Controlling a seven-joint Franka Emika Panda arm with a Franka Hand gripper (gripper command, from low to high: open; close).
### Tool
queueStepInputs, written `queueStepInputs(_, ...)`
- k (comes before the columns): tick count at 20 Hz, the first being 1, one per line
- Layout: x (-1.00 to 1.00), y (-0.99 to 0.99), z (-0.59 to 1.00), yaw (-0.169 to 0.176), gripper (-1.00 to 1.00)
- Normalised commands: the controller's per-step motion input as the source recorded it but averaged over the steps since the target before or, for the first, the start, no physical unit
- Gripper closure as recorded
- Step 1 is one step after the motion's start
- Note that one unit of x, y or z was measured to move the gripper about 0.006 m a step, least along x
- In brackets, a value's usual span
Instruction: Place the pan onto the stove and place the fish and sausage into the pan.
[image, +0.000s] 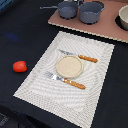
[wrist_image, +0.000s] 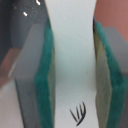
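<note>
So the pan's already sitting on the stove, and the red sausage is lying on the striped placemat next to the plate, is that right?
Not quite. The pan is on the stove, but the sausage is not on the striped placemat. The exterior view shows it on the dark table, off the placemat's edge toward that view's left and well apart from the plate.

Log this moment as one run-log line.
pan: on stove | fish: between fingers, gripped | sausage: beside placemat
</note>
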Motion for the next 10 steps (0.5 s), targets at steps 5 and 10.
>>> queueStepInputs(5,-0.06,0.28,-0.08,0.000,1.00)
queueStepInputs(10,0.00,0.37,-0.16,0.000,1.00)
